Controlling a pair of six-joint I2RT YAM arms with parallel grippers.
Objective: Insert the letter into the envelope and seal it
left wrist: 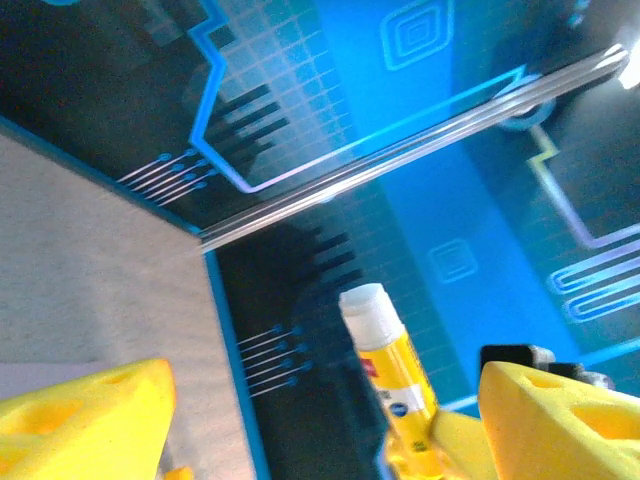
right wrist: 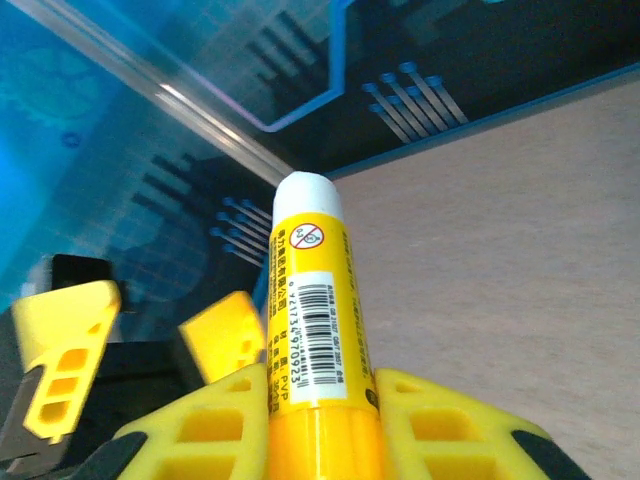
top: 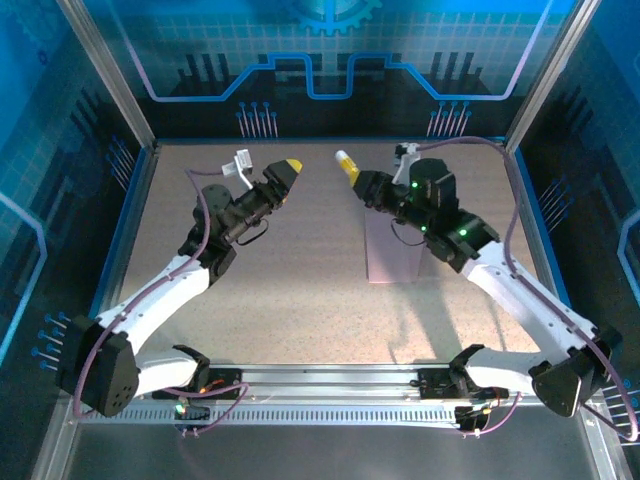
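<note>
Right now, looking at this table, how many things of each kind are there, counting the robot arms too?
Robot arms: 2, the left arm and the right arm
Yellow glue stick: 1
Pink envelope: 1
Total: 4

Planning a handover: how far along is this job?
Done: the flat pale pink paper envelope lies on the table; whether the letter is inside, I cannot tell. In hand: right jaws grip the yellow glue stick; left jaws stand open. Remaining: gluing and sealing it.
</note>
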